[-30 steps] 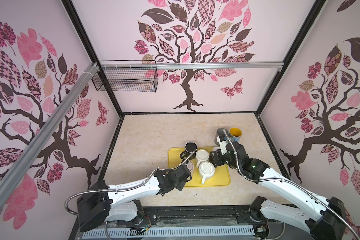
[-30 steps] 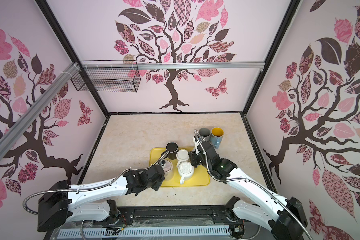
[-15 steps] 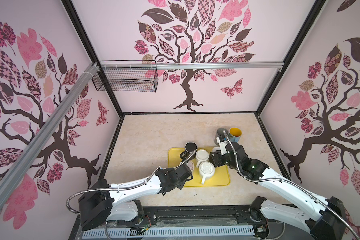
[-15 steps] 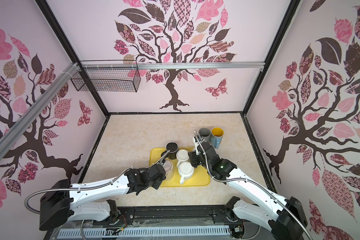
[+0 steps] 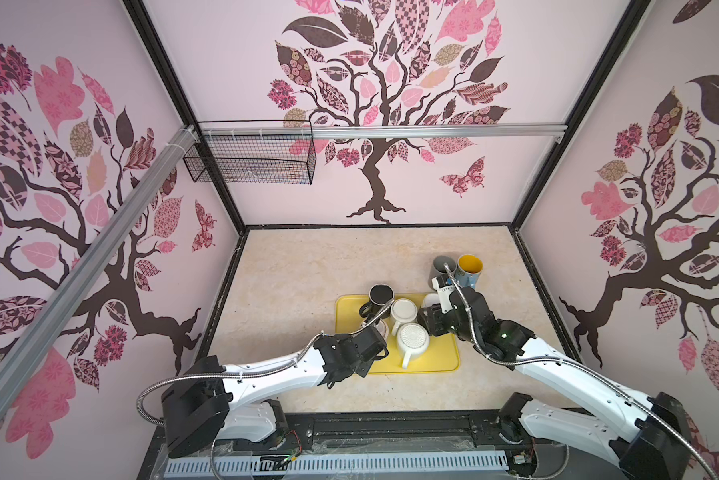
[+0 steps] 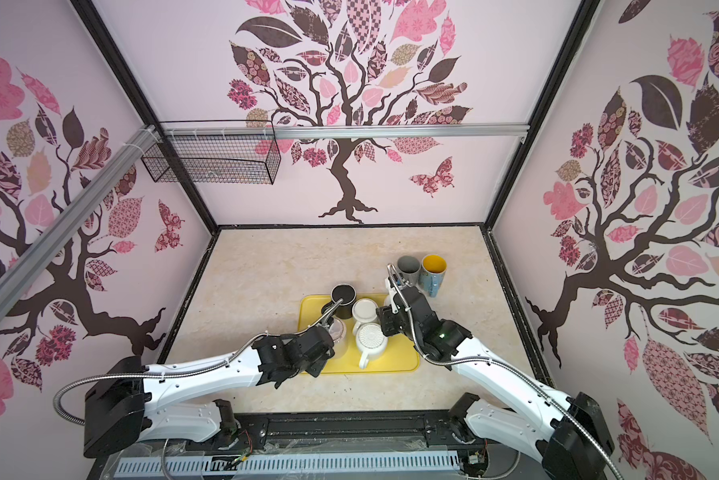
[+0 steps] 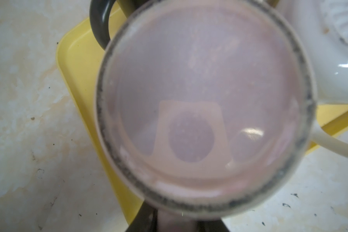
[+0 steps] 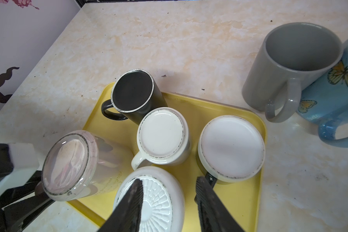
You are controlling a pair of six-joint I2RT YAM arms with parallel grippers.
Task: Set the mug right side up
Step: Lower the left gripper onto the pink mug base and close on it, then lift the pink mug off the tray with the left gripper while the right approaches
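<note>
Left gripper [image 5: 377, 341] jaws clamp the tilted pink glazed mug [image 8: 68, 164] at the yellow plastic tray's [image 8: 229, 108] left edge; right gripper [image 8: 168, 180] jaws half-open, empty.

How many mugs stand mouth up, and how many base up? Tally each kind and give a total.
Mouth up: 2 (grey mug, blue mug)
Base up: 5 (black mug, white mug, black-handled mug, ribbed mug, tilted pink mug)
Total: 7 mugs

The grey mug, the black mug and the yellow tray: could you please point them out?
grey mug [image 8: 301, 46], right wrist view, inside its open mouth.
black mug [image 8: 132, 91], right wrist view, upturned base.
yellow tray [image 8: 205, 104], right wrist view, bare floor.
</note>
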